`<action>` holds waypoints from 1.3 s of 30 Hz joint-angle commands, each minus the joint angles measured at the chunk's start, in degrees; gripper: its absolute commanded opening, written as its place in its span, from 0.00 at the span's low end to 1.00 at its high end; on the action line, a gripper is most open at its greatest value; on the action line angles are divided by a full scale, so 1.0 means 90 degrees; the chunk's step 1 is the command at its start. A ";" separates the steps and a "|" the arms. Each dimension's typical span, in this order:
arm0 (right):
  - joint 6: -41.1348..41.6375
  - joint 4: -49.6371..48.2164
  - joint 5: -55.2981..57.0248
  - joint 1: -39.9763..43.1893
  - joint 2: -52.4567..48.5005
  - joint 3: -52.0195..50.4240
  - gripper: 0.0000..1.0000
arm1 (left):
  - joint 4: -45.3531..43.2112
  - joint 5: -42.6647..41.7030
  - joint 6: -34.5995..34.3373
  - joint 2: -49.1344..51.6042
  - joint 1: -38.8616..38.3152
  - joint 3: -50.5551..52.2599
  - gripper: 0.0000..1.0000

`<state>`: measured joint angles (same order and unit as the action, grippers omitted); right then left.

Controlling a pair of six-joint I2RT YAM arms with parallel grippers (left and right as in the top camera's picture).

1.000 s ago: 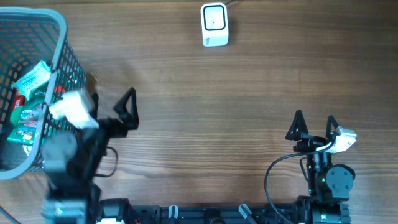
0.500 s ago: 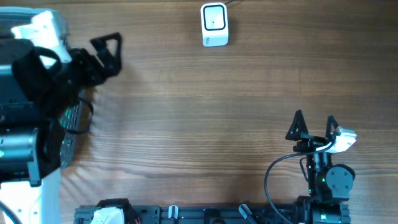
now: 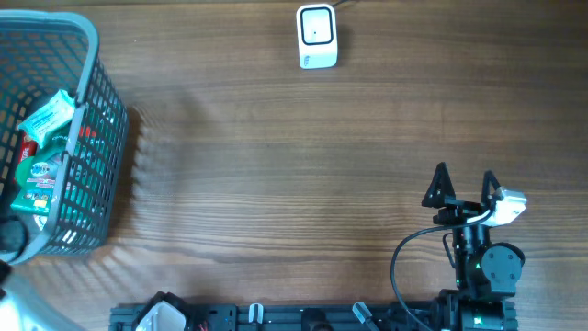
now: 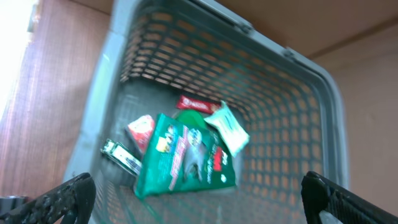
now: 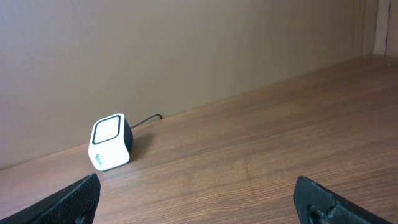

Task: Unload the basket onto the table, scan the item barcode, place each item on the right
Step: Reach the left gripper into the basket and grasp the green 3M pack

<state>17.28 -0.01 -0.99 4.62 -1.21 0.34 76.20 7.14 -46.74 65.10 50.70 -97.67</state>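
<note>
Step in hand: picking an item to scan. L claw (image 4: 198, 193) hangs over the basket (image 4: 102, 124), jaws spread full, nothing in them. Right below, btwn its fingertips, lies the green pkt (image 4: 186, 155), flat on the basket floor. A white sachet (image 4: 227, 127) lies at the pkt's far corner, w/ red pkts (image 4: 142, 129) beside it. No barcode can be made out from here. R claw (image 3: 465, 175) is also wide open and empty, parked over the table (image 3: 276, 165). The scanner (image 5: 111, 143) sits well ahead of it, to its left, window up. Next move, prob: L claw drops into the basket, closes on the green pkt w/o snagging the mesh walls, then carries it to the scanner.

Vs 1 s ago: L arm was beside the basket over the table, then swung across its top. Now it's nearly out of overhead view and the basket is fully exposed. R arm and scanner unmoved.
</note>
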 commanded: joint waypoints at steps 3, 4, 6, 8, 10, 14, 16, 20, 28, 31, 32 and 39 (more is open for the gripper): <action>-0.0070 -0.0034 0.0044 -0.0019 0.0032 -0.0005 1.00 | -0.0209 -0.0821 0.0797 0.1299 0.0726 -0.0066 1.00; -0.0073 -0.0034 0.0046 -0.0019 0.0032 -0.0005 1.00 | -0.0187 -0.0821 0.0865 0.1518 0.0738 -0.0066 1.00; -0.0070 -0.0034 0.0046 -0.0019 0.0032 -0.0005 1.00 | -0.0056 -0.1158 0.1338 0.2035 0.0736 -0.0066 1.00; -0.0070 -0.0034 0.0046 -0.0019 0.0032 -0.0005 1.00 | 0.0226 -0.1729 0.1914 0.2484 0.0738 -0.0063 1.00; -0.0070 -0.0034 0.0044 -0.0019 0.0032 -0.0005 1.00 | 0.0272 -0.1761 0.2229 0.2778 0.0738 0.0000 1.00; -0.0073 -0.0034 0.0046 -0.0019 0.0032 -0.0005 1.00 | -0.0189 -0.1892 0.2722 0.3070 0.0743 0.0243 1.00; -0.0070 -0.0034 0.0044 -0.0019 0.0032 -0.0005 1.00 | -0.0384 -0.1892 0.2868 0.3172 0.0743 0.0321 1.00; -0.0073 -0.0034 0.0044 -0.0019 0.0032 -0.0005 1.00 | -0.0469 -0.1960 0.3009 0.3456 0.0719 0.0330 1.00; -0.0070 -0.0034 0.0046 -0.0019 0.0032 -0.0005 1.00 | -0.0330 -0.1979 0.2999 0.4061 0.0369 0.0561 1.00; -0.0070 -0.0032 0.0046 -0.0019 0.0032 -0.0005 1.00 | -0.0376 -0.1982 0.2977 0.4061 0.0374 0.0950 1.00; -0.0070 -0.0034 0.0046 -0.0019 0.0032 -0.0005 1.00 | -0.0452 -0.2011 0.2970 0.4061 0.0374 0.1093 1.00; -0.0073 -0.0034 0.0046 -0.0019 0.0032 -0.0005 1.00 | -0.2365 -0.3024 0.2960 0.4061 0.0362 0.3050 1.00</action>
<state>17.28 -0.01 -0.99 4.62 -1.21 0.36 60.90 -13.06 -20.82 101.36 54.11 -76.97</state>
